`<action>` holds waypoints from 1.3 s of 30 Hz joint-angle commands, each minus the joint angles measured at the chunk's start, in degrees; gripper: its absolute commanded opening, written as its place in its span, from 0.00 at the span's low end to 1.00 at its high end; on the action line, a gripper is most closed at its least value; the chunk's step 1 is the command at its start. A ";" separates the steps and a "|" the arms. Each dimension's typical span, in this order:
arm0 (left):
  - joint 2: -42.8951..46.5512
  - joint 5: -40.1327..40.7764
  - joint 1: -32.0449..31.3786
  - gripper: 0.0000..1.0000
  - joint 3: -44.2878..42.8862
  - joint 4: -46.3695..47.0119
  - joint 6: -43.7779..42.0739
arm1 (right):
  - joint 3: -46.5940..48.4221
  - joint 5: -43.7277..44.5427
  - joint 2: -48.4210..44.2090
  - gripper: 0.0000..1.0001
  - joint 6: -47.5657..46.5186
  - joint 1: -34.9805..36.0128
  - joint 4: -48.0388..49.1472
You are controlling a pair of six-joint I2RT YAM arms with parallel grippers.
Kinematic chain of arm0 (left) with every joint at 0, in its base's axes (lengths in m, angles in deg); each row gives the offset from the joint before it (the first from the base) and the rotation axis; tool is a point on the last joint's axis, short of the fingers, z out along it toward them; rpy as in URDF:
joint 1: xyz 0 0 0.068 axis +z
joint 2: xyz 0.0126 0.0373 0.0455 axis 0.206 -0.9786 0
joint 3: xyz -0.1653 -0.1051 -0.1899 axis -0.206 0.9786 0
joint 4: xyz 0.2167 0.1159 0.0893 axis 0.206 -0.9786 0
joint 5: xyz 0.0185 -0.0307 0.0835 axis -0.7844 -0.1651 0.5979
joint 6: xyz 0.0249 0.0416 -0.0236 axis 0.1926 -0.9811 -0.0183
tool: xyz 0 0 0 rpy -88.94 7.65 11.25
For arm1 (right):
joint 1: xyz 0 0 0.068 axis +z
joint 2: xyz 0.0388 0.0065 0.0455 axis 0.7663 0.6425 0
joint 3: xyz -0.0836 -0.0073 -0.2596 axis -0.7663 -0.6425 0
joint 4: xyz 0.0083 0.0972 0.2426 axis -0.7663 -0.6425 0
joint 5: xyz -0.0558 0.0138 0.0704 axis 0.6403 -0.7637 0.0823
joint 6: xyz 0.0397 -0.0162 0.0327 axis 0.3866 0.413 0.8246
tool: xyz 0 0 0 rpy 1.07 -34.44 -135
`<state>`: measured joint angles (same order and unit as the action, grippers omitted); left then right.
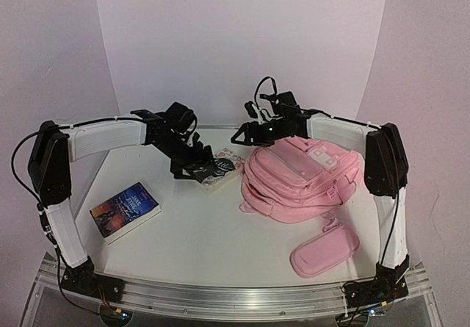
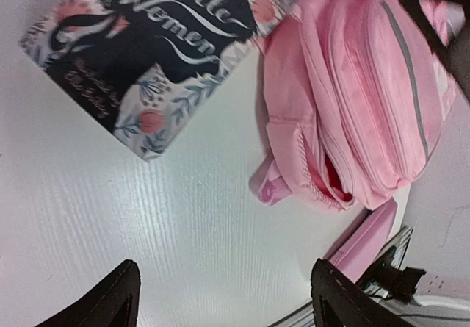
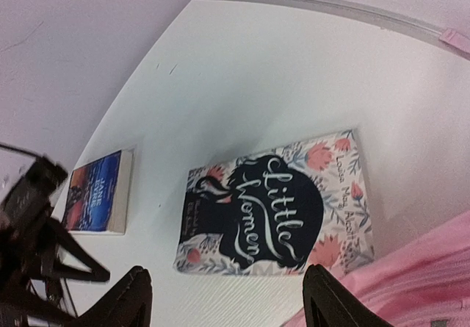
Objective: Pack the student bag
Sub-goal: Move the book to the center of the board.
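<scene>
The student bag (image 1: 301,176) is a large pink backpack lying on the right half of the table. The left wrist view shows it (image 2: 352,99) with a gap in its near edge and red inside. A flowery "Little Women" book (image 1: 224,165) lies flat just left of the bag. My left gripper (image 1: 192,167) hovers at the book's left side. It is open, with only bare table between its fingers (image 2: 110,297). My right gripper (image 1: 246,132) hangs above the bag's far left corner, open and empty. In the right wrist view it (image 3: 228,297) looks down on the book (image 3: 275,206).
A blue-covered book (image 1: 125,209) lies at the near left of the table. A small oblong pink pencil case (image 1: 325,250) sits in front of the bag near the front rail. White walls close in the back and sides.
</scene>
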<state>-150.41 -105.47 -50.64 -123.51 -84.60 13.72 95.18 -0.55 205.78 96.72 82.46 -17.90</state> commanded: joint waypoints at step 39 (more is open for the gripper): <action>-7.17 -1.88 5.94 0.40 1.65 4.41 -10.84 | -7.16 19.25 4.35 0.72 13.61 9.31 -1.64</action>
<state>-161.97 -109.04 -45.48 -122.17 -84.90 -1.75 84.26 12.18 206.58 109.82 91.90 -19.73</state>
